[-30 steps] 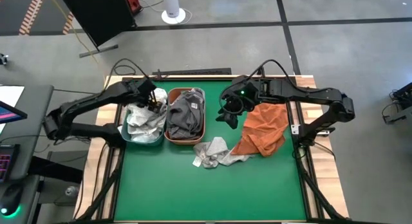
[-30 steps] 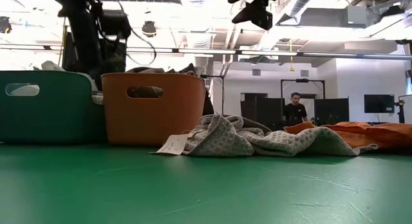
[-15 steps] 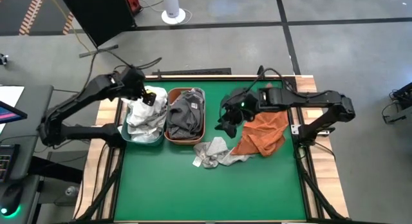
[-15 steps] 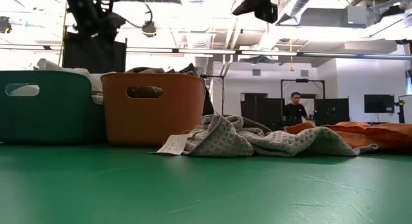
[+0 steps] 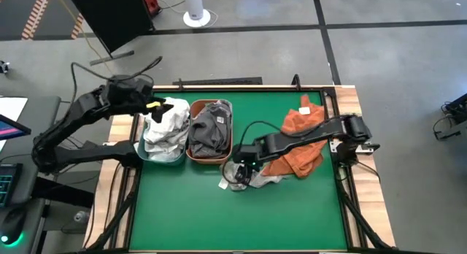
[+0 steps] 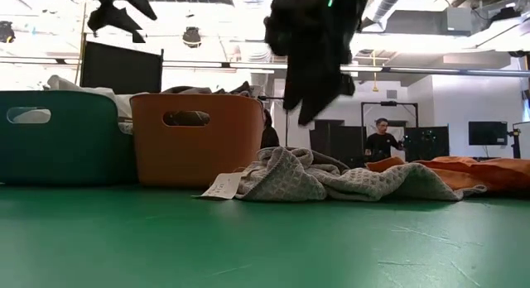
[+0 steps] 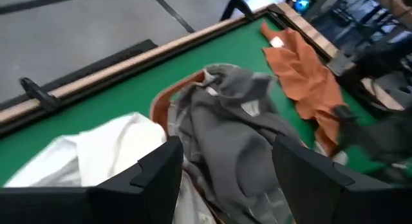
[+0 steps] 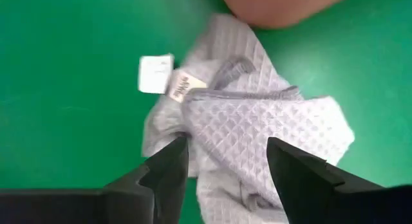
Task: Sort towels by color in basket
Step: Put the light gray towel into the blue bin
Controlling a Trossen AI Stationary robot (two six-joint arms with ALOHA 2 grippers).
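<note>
The orange basket stands on the green surface and holds dark grey towels; touching its side is a teal basket heaped with white towels. Just in front of the orange basket, on the surface, lies a light grey waffle-checked towel with a white label; beside that towel, further from the baskets, spreads a rust orange towel. The right hand hangs directly over the grey checked towel, its fingers spread apart on either side of the cloth and holding nothing. The left hand hovers beyond the teal basket's far rim, above the white towels, fingers parted and empty. In the room behind, a person stands far off.
</note>
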